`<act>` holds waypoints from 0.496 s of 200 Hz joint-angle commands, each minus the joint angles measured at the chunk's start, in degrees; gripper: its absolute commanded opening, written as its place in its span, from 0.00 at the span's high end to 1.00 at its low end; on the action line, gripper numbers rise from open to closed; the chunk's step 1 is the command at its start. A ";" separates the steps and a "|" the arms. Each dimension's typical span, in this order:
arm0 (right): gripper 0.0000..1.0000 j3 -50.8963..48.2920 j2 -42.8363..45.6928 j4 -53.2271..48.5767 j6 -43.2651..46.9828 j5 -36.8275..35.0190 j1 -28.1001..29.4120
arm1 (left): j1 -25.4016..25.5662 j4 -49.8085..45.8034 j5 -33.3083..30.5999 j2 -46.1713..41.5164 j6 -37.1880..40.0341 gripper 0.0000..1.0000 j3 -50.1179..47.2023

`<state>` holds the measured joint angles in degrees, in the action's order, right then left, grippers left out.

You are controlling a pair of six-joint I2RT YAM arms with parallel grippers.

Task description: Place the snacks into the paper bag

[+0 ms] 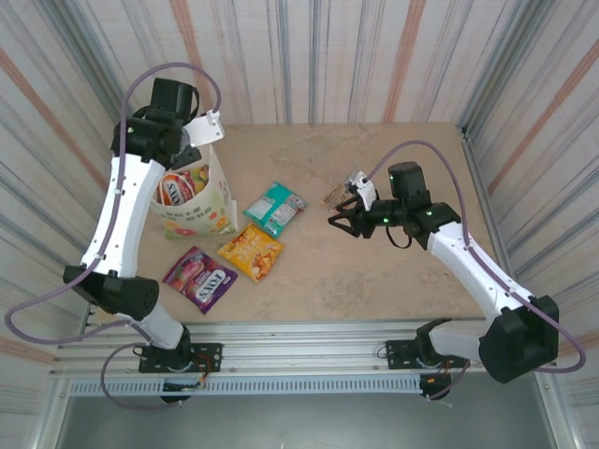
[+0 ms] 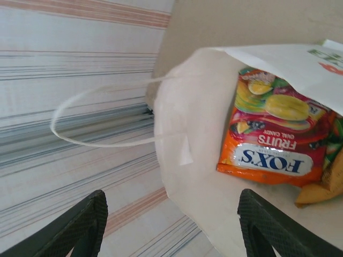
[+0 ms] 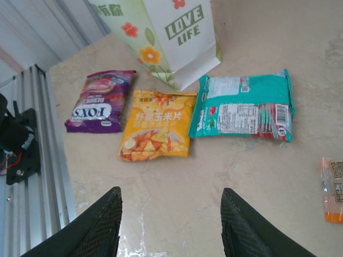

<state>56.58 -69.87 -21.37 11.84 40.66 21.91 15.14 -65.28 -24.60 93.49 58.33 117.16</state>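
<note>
The left gripper (image 2: 171, 227) is hovering, jaws apart, over the paper bag (image 2: 185, 107) holding an orange Fox's packet (image 2: 268, 144); the right gripper (image 3: 169, 214), jaws also spread, is hanging above the worktop (image 3: 177, 176) near the purple packet (image 3: 99, 101), yellow packet (image 3: 158, 126) and teal packet (image 3: 244, 110)

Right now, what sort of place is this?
Probably a robot test cell: a left arm and right arm bolted to a rail at the edge of the table, striped panels walling it in, and snack packets staged beside a paper bag.
</note>
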 commanded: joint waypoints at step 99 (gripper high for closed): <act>0.43 6.66 -8.83 -3.01 -22.10 -9.70 -0.55 | 14.31 -2.89 4.14 6.50 -22.04 0.29 10.89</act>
<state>59.86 -75.96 -21.65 -1.89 35.73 21.89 26.44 -66.26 -24.21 96.92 43.09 127.28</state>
